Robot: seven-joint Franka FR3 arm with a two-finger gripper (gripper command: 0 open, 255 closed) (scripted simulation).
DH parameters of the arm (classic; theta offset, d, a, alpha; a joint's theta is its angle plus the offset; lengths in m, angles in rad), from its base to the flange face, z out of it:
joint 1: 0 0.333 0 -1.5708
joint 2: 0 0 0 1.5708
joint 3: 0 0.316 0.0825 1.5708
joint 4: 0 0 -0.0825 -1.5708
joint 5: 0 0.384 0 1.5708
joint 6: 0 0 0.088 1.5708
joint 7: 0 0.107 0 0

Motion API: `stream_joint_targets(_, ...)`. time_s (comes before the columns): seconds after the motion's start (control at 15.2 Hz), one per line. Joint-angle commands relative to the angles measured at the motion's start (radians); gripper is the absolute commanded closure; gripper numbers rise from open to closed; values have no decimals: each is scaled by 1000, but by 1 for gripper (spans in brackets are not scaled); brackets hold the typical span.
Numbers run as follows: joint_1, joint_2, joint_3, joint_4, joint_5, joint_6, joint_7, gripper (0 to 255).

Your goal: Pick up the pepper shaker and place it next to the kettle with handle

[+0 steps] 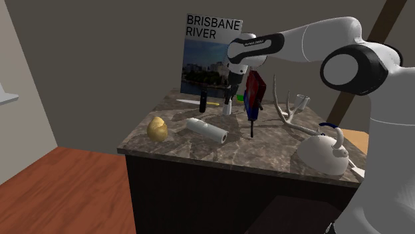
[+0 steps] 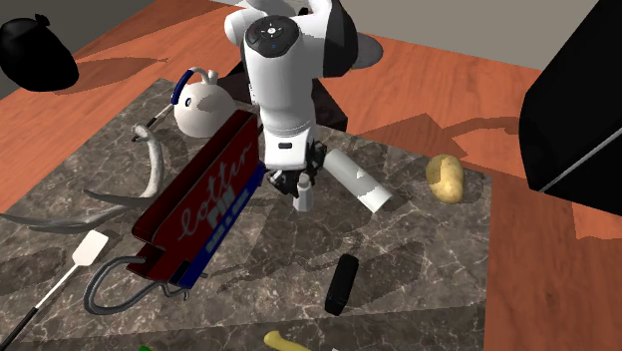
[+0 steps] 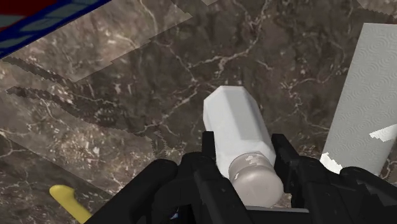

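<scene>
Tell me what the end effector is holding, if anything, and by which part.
The end effector holds the white pepper shaker, clasped at its capped end, just beside the grey cap.

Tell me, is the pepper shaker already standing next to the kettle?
No: the white shaker is clasped in the gripper, well across the counter from the kettle.

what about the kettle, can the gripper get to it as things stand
Probably yes, but not straight. The gripper, shut on the pepper shaker, hangs over the table; the red bag and the antler sit between it and the kettle, so it would likely have to go over or round them.
</scene>
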Motion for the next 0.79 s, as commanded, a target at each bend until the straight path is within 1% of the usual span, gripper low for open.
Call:
stream_joint_targets(0.0, 0, -3, 0, 24, -2, -27, 5, 255)
stream_joint_targets(0.73, -10, 3, -3, 182, -5, -177, 19, 255)
